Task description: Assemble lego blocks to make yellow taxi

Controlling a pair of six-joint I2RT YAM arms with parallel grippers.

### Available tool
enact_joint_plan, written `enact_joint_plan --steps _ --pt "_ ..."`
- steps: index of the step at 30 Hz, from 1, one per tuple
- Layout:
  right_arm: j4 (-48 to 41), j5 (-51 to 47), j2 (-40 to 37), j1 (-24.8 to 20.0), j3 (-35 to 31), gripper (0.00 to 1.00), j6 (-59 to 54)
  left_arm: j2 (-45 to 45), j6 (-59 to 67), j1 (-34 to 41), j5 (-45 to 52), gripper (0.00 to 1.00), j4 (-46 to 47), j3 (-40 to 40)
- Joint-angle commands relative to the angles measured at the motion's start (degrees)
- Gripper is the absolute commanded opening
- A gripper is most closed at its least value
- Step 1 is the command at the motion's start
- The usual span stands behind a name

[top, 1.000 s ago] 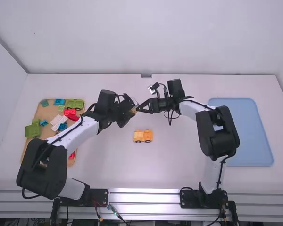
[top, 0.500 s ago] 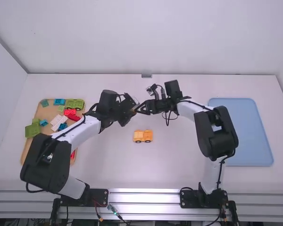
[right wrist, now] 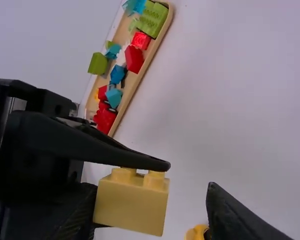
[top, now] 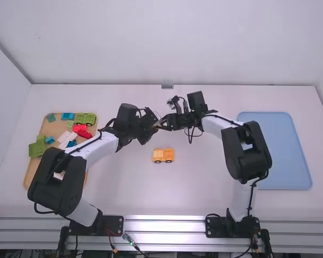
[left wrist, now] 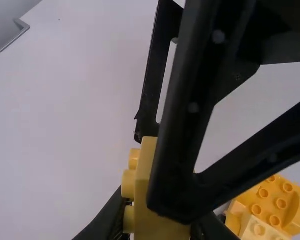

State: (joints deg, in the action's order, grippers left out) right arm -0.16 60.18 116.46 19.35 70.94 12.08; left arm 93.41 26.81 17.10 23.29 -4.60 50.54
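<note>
In the high view, the left gripper (top: 152,127) and right gripper (top: 161,124) are meeting over the white counter (top: 129,193), while a yellow toy-brick vehicle (top: 163,155) is sitting nearer the camera, between the edges of a wooden tray (top: 34,166) and a pale-blue tray (top: 280,156). In the left wrist view, the left gripper's fingers are clasping a yellow studded plastic block (left wrist: 157,220). In the right wrist view, the right gripper's fingers are standing spread, leaving room beside the block.
</note>
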Motion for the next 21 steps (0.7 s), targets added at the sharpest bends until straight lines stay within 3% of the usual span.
enact_joint_plan --steps 1,16,21 --pt "-0.09 -1.55 1.2 0.26 1.53 0.52 1.22 0.26 0.04 0.61 1.31 0.02 -0.5 -0.37" --pt "-0.13 -2.84 1.2 1.42 1.53 0.42 1.25 1.57 -0.09 0.63 1.29 0.05 -3.04 -0.37" --pt "-0.28 -4.98 1.2 2.89 1.53 0.39 1.62 2.51 -0.42 0.57 1.16 0.02 -4.09 -0.37"
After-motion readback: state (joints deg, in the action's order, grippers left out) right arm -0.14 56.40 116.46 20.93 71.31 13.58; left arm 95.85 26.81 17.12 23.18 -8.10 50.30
